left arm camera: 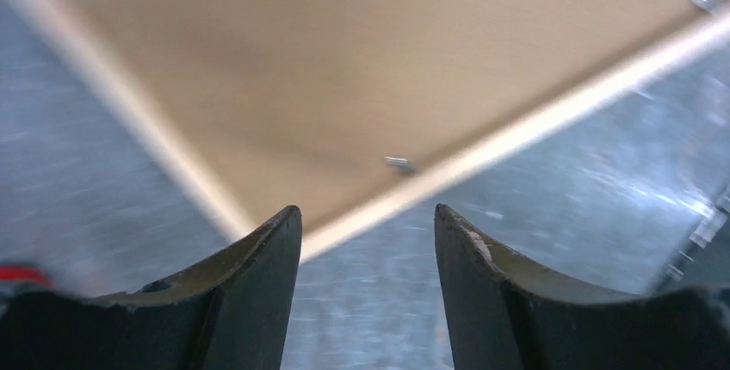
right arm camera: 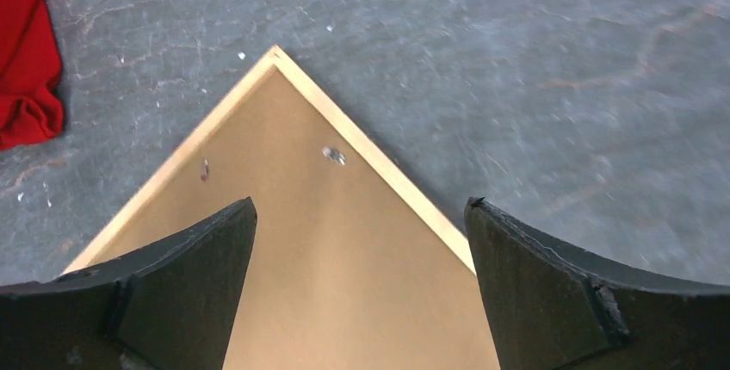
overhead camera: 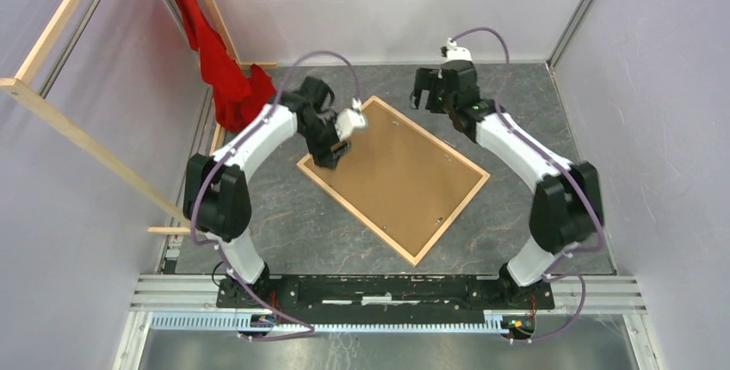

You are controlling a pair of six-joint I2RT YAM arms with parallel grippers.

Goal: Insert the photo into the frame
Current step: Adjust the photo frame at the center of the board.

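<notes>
This is a robotics lab test cell. Plain pale partition walls box in a dark slate-patterned table. Aluminium extrusion rails run along its near edge, where the left arm and the right arm are bolted, trailing looped purple cables. Bare wooden rails lean beyond the left edge.

Worktop: dark grey, marbled surface. Frame lies flat on it near the centre, back side up, turned diagonally to the worktop edges. Brown hardboard panel sits inside the light-wood rim, with a small metal tab near one corner. Red cloth is bunched at the far left corner, its lower end on the worktop, apart from the frame.
</notes>
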